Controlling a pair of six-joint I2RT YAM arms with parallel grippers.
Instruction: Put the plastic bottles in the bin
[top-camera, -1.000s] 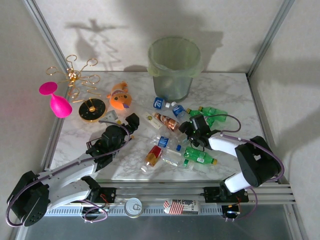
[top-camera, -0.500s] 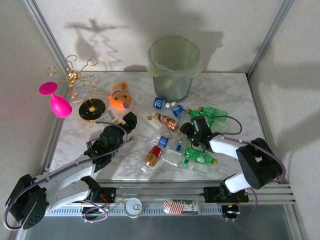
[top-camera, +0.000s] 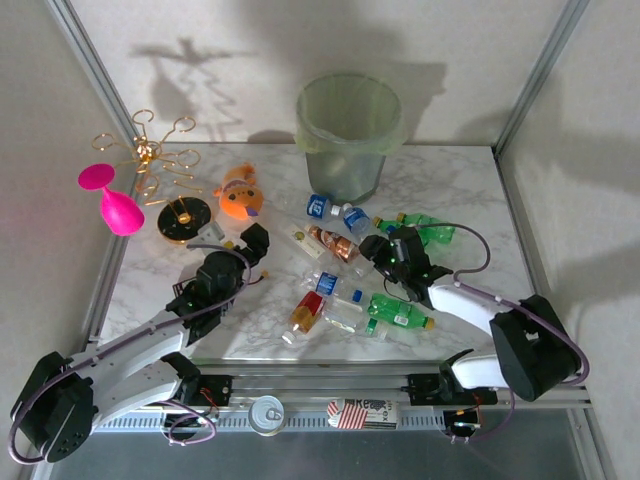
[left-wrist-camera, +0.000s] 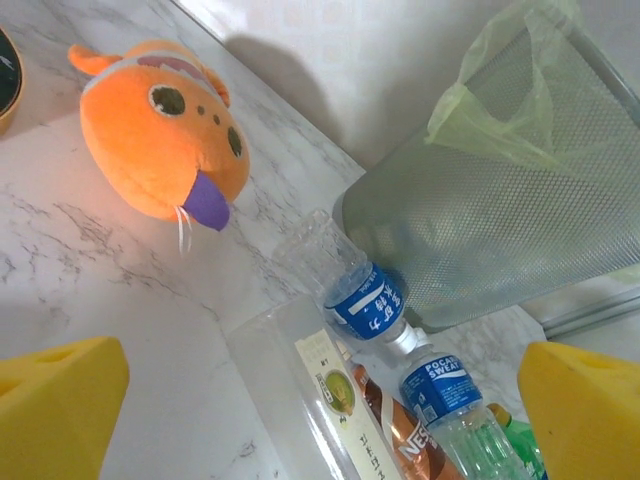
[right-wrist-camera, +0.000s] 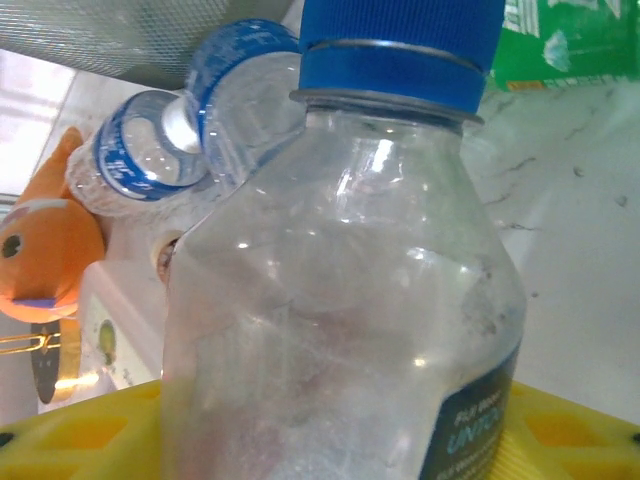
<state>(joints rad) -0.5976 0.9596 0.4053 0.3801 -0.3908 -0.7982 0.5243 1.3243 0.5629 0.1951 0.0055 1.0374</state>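
Table (top-camera: 460, 200) is looking like smooth white marble-pattern stuff, giving off a soft sheen. The bin (left-wrist-camera: 500, 220) is showing a fine mesh texture in grey metal, with a thin crinkly film bag (left-wrist-camera: 500, 90) draping over its rim. The clear bottle (right-wrist-camera: 340, 300) is shining glossy but looking a bit scuffed, under a ridged plastic cap (right-wrist-camera: 400, 40). The plush toy (left-wrist-camera: 160, 125) is looking like fuzzy matt cloth, and the wire rack (top-camera: 148, 152) is gleaming like polished gold metal.
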